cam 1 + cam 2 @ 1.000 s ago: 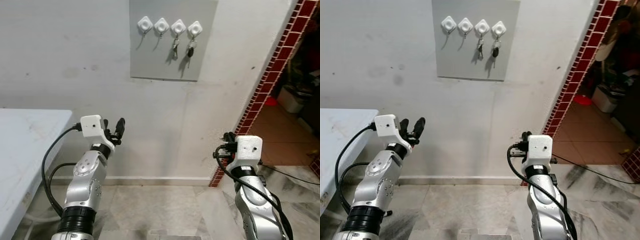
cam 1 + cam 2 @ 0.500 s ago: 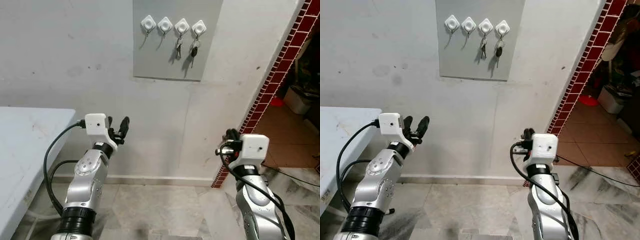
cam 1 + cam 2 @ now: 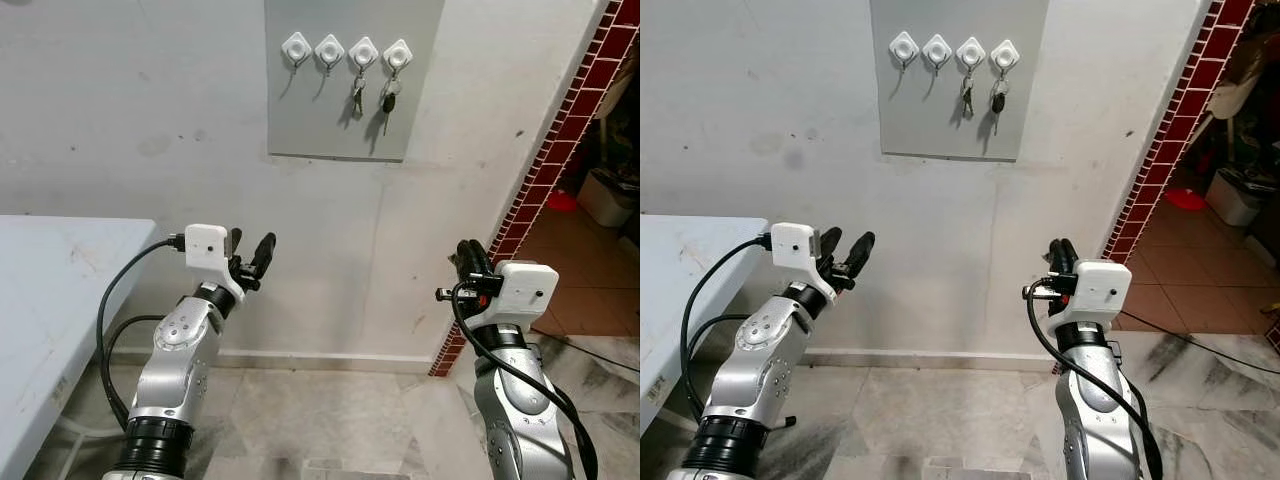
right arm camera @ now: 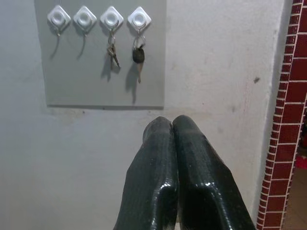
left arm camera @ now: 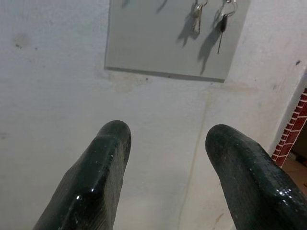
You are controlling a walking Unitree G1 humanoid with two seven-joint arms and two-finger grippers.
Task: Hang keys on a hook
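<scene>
Left gripper point(image 3: 252, 256): below and left of the grey board, raised toward the wall, fingers spread wide, holding nothing.
Right gripper point(image 4: 171, 125): below and right of the board, fingers pressed together, nothing between them.
Grey board point(image 3: 340, 120): top edge cut off.
Hooks point(image 3: 346, 52): four white ones across the board's top.
Keys point(image 4: 138, 58): two sets on the two rightmost hooks, hanging straight down; one dark-headed, one point(image 4: 113, 51) a small metal bunch too small to count.
</scene>
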